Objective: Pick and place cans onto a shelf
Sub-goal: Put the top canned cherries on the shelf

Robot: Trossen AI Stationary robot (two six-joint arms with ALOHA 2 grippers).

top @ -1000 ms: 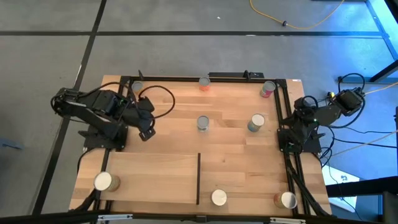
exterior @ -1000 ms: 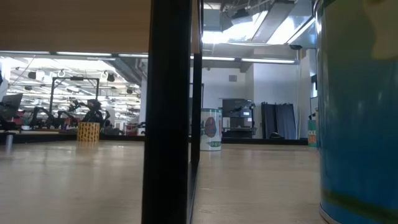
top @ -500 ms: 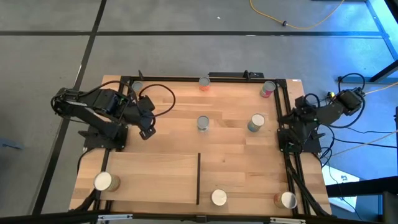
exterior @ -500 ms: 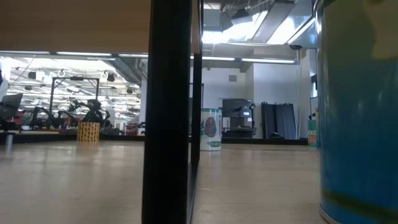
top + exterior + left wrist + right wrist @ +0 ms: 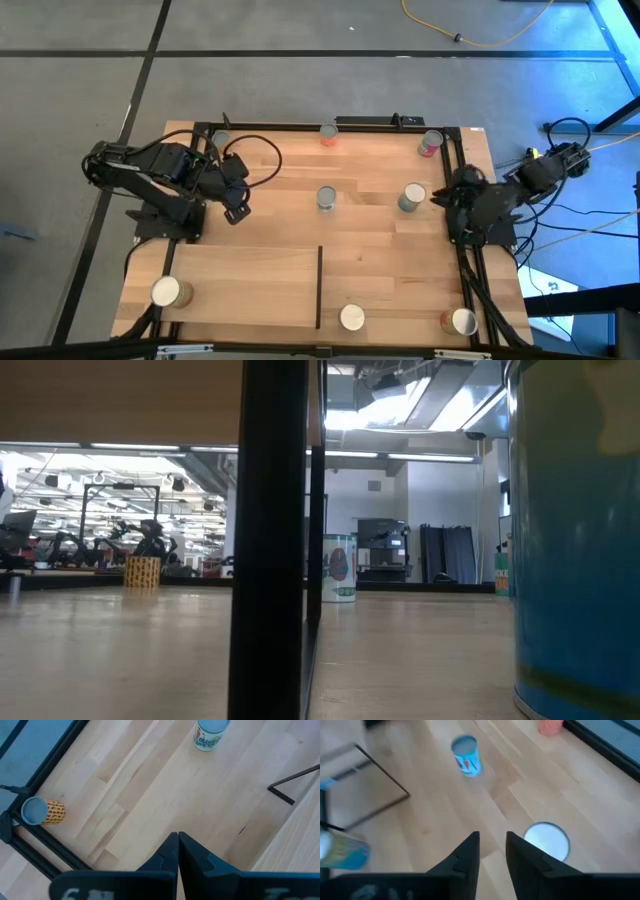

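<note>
Just ahead of the right tool (image 5: 492, 851), whose fingers stand spread, a white-topped can (image 5: 547, 840) sits on the bench (image 5: 360, 230); the left tool (image 5: 178, 851) is pressed together.

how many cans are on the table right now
8 cans: three along the far edge, two mid-table, three along the near edge. None seems hidden.
</note>
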